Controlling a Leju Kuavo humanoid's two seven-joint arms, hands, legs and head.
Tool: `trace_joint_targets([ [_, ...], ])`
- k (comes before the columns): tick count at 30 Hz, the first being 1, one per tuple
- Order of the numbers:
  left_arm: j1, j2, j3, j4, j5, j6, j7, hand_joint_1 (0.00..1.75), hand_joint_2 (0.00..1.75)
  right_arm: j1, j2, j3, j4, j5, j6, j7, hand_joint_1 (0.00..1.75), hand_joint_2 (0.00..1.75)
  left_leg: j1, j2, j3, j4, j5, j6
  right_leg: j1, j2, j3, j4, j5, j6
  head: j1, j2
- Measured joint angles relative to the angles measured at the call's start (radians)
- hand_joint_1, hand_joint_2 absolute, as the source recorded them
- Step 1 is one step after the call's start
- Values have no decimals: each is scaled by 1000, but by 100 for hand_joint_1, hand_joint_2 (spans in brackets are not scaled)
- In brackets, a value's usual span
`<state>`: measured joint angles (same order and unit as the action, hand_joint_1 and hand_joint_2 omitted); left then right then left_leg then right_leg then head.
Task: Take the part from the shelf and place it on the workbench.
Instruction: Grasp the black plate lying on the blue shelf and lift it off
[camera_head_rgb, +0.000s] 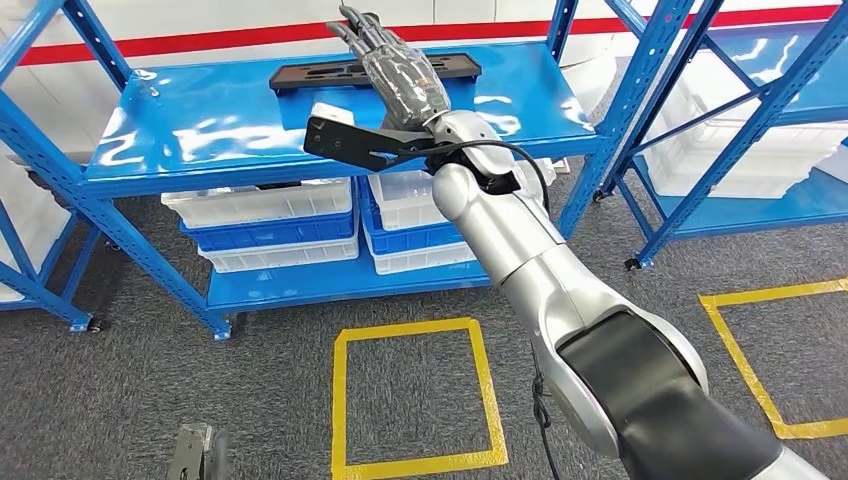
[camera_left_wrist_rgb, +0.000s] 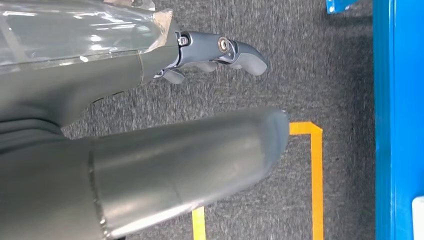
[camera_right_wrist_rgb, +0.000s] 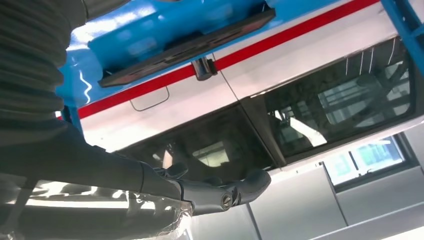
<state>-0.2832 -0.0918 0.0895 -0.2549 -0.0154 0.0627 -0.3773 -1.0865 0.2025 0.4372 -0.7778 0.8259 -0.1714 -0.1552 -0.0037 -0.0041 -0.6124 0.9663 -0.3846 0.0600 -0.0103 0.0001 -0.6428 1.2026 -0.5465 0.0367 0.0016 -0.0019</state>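
Right hand (camera_head_rgb: 400, 75) reaches over the shelf (camera_head_rgb: 200, 120), fingers apart and empty, above the black part (camera_head_rgb: 300, 76), which lies flat on the shelf's top board, ready to grab. Left hand (camera_left_wrist_rgb: 220, 52) hangs low beside the shelf, fingers loosely apart, holding nothing.

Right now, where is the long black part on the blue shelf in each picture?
Head view: the black part lies at the back of the top blue shelf, partly behind the right hand.
Right wrist view: it runs across the upper middle, on the same shelf.
Left wrist view: not in it.
Shared landmark: the red wall stripe.
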Motion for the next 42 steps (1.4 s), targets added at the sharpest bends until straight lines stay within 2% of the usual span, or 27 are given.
trace_joint_targets([
  [1,1,-1,2,0,1,0,0,0,0,0,1,1,8,0,-2,-2,0,175,0,-3,4,0,-5,0,-1,0,-40,49,-13,2,0,0],
  [2,3,-2,3,1,2,0,0,0,0,1,1,2,16,0,-3,-3,0,175,0,-7,8,1,-10,-1,-1,0,-65,67,-13,6,0,0],
  [3,4,-2,4,2,2,1,1,0,0,0,3,3,24,0,-6,-3,0,175,0,-10,14,3,-16,-4,-2,0,-72,46,6,13,1,0],
  [5,5,-3,6,4,3,1,3,0,0,-7,8,4,38,0,-9,-4,0,175,1,-15,26,10,-32,-11,-4,0,-44,-82,89,28,1,0],
  [6,5,-4,6,5,3,1,4,0,0,-13,12,4,45,-1,-12,-5,0,175,0,-16,30,15,-40,-16,-3,-1,-27,-146,121,27,1,0],
  [8,3,-3,8,6,3,1,7,0,0,-22,19,5,59,-2,-17,-7,0,175,-1,-16,31,22,-53,-27,0,0,-7,-207,149,5,0,0],
  [9,3,-3,9,6,3,1,8,0,0,-25,22,5,66,-3,-20,-8,0,175,-2,-17,32,27,-55,-32,1,0,-3,-209,145,-11,0,0],
  [11,3,-2,11,7,3,1,10,0,0,-30,28,4,72,-3,-22,-9,0,175,0,-15,31,39,-63,-42,-4,1,9,-209,149,-27,-1,0],
  [13,0,0,12,7,2,0,11,0,0,-38,34,4,75,-4,-24,-9,0,175,6,-9,-1,100,-87,-55,-10,1,24,-211,143,-38,-2,0],
  [16,0,0,12,8,1,0,12,0,0,-45,42,5,80,-4,-25,-9,0,175,14,-3,-116,285,-151,-71,-9,2,37,-211,131,-49,-3,0],
  [17,1,1,12,8,1,0,12,0,0,-45,42,5,83,-4,-25,-9,0,175,16,-2,-145,316,-155,-73,-8,2,42,-211,127,-50,-3,0],
  [18,1,1,12,8,1,0,13,0,0,-45,43,5,84,-4,-25,-9,0,175,17,-1,-156,310,-139,-74,-8,3,47,-211,122,-48,-3,0],
  [19,1,2,12,8,1,0,13,0,0,-45,43,5,85,-4,-25,-9,0,175,18,0,-145,265,-104,-72,-8,3,54,-211,117,-47,-3,0],
  [21,1,3,12,8,1,0,13,0,0,-47,44,5,86,-4,-25,-9,0,175,16,2,-86,123,-21,-63,-7,4,70,-211,106,-41,-3,0],
  [22,0,3,12,8,1,0,13,0,0,-50,45,5,86,-4,-25,-9,0,175,13,3,-61,68,-6,-58,-5,4,75,-211,100,-37,-3,0],
  [23,-1,3,12,8,1,0,13,0,0,-51,45,5,87,-4,-25,-9,0,175,10,3,-45,38,-3,-52,-3,4,77,-212,96,-31,-3,0],
  [25,-1,3,12,9,-1,-1,14,0,0,-53,45,5,88,-4,-26,-7,0,175,6,2,-32,27,-15,-40,1,4,80,-214,87,-19,-4,0],
  [27,-1,3,12,8,-4,-4,15,0,0,-53,45,5,87,-3,-27,-5,0,175,9,1,-17,19,-8,-28,5,3,75,-197,74,-9,-3,0],
  [29,-3,2,12,8,-6,-10,15,0,0,-52,39,4,87,-2,-30,-5,0,175,12,2,-2,11,-9,-17,6,1,32,-116,45,-9,-1,0],
  [31,-3,2,12,8,-11,-16,14,0,0,-42,30,4,87,0,-32,-4,0,175,9,0,6,11,-18,-9,5,1,-46,16,7,-13,0,0],
  [32,-1,1,12,8,-15,-18,14,0,0,-33,25,4,87,1,-33,-4,0,175,8,-2,10,11,-23,-7,4,1,-84,72,-4,-12,0,0],
  [33,0,0,12,8,-18,-19,14,0,0,-25,20,4,87,2,-34,-3,0,175,7,-5,15,12,-27,-7,4,1,-106,94,-1,-8,0,0],
  [34,2,0,12,8,-21,-20,14,0,0,-17,14,4,87,4,-35,-2,0,175,6,-8,20,12,-32,-7,4,1,-115,88,15,-3,0,0],
  [35,3,-1,12,8,-23,-20,14,0,0,-12,9,4,86,5,-35,-2,0,175,5,-10,26,13,-37,-8,4,1,-104,46,42,3,0,0],
  [37,4,-4,12,8,-27,-20,15,0,0,-6,2,3,83,7,-35,-1,0,175,4,-12,39,14,-49,-11,5,1,-55,-89,113,12,0,0],
  [39,2,-7,12,8,-31,-21,15,0,0,-4,-4,4,78,9,-36,1,0,175,-1,-13,47,18,-64,-18,7,1,-8,-195,160,7,-1,0],
  [42,1,-10,12,8,-36,-21,19,0,0,3,-11,4,72,14,-37,7,0,175,-2,-13,54,19,-78,-30,10,2,8,-221,164,-15,-2,0],
])
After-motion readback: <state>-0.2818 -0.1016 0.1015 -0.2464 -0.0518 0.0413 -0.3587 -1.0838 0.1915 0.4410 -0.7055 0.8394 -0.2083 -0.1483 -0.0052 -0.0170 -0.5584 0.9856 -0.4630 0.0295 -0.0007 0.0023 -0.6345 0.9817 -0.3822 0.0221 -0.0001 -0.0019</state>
